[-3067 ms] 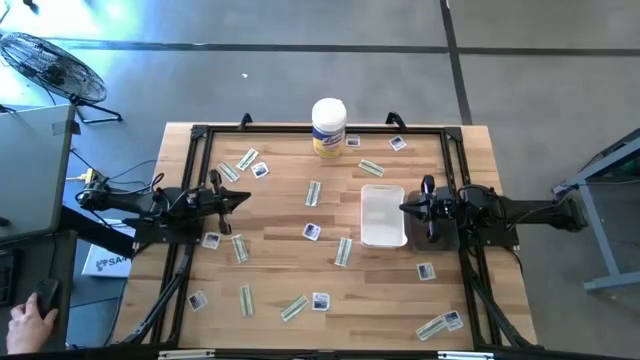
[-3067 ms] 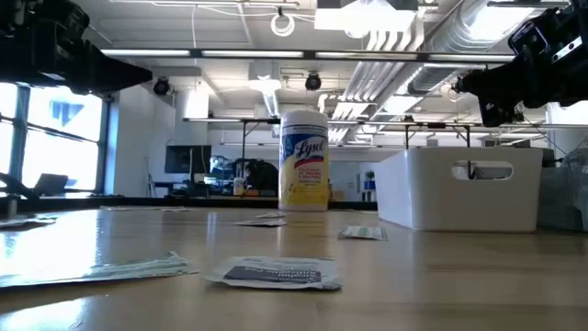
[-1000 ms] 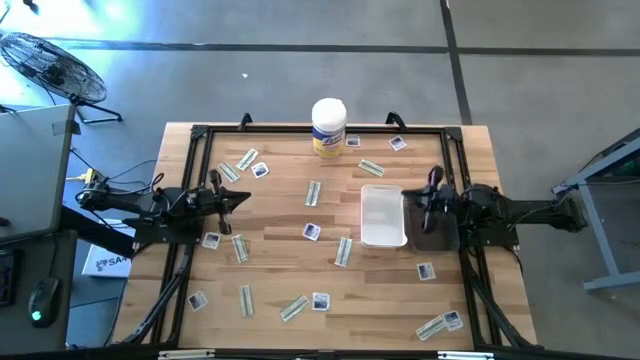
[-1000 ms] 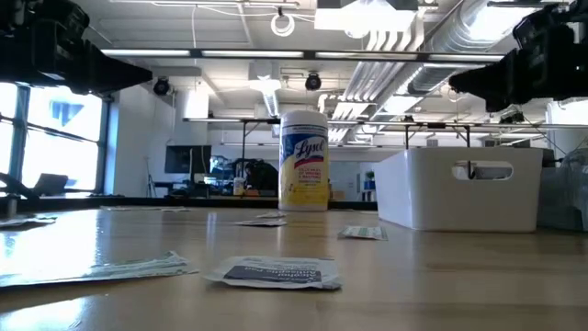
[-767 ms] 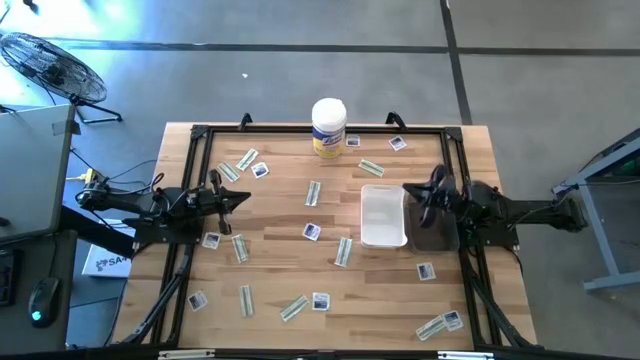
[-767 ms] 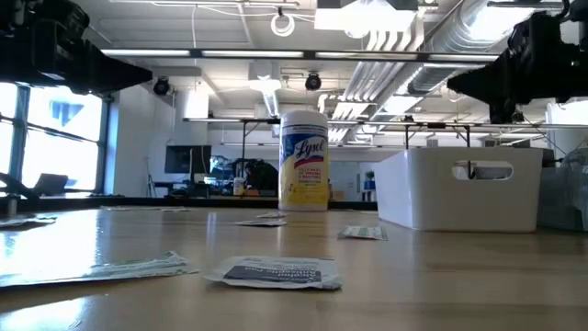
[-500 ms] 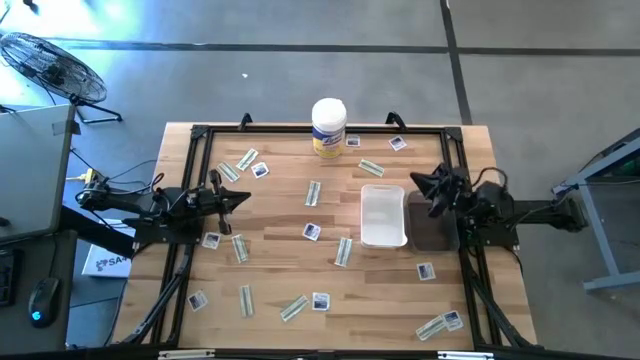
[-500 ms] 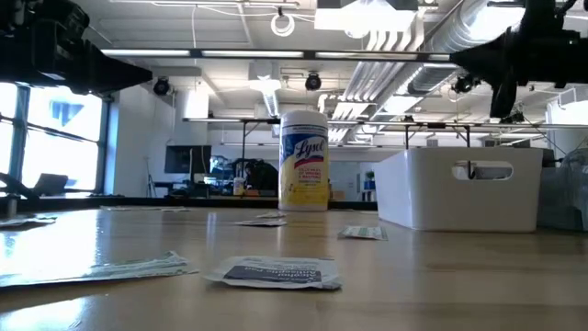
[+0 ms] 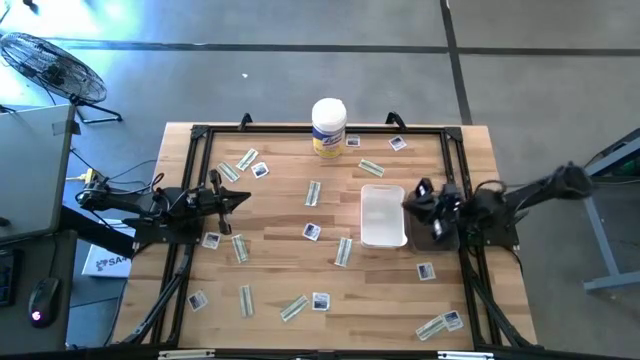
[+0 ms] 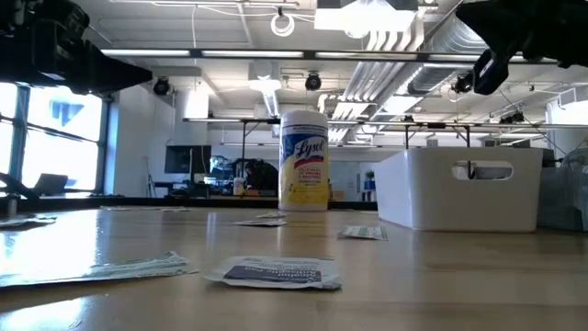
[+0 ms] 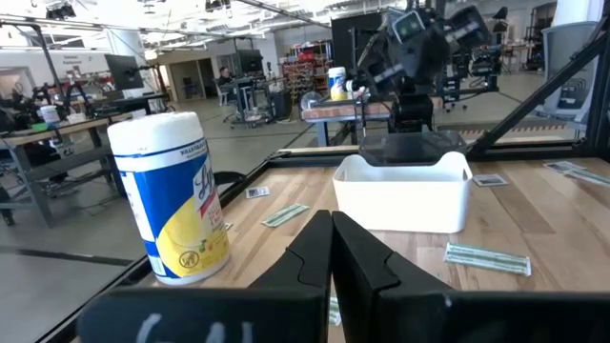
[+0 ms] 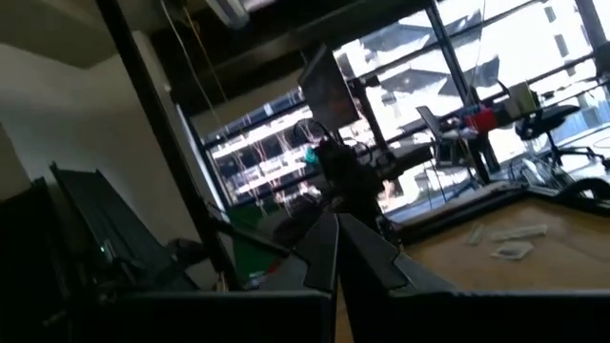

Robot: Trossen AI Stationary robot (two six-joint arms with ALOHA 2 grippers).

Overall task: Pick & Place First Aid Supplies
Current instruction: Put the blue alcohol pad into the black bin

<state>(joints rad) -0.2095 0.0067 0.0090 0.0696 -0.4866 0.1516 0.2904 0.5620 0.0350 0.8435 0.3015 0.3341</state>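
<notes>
Packets (image 9: 311, 231) lie scattered flat over the wooden bench (image 9: 280, 265), none of them held. Narrow pale strips (image 9: 344, 251) and small white squares with a dark mark (image 9: 321, 300) sit on the bare wood on all sides of the white bin (image 9: 382, 215): a few near the far edge beside the canister (image 9: 329, 126), several along the left side, more toward the near edge, and a pair at the near right corner (image 9: 440, 324). The low view shows one square packet (image 10: 274, 272) lying close to the camera with a strip (image 10: 101, 268) just to its left. No packet can be made out inside the bin from above.

The left gripper (image 9: 240, 199) hangs over the left side of the bench, its jaws together and empty; its wrist view shows the two dark fingers (image 11: 357, 262) pressed edge to edge, pointing across at the bin and the canister (image 11: 173, 197).

The right gripper (image 9: 412, 199) hangs just beside the bin's right wall, above the bench, jaws together with nothing between them. In its wrist view the fingers (image 12: 324, 250) meet at a point and aim up and across, with a few packets (image 12: 510, 239) showing on the wood farther off.
</notes>
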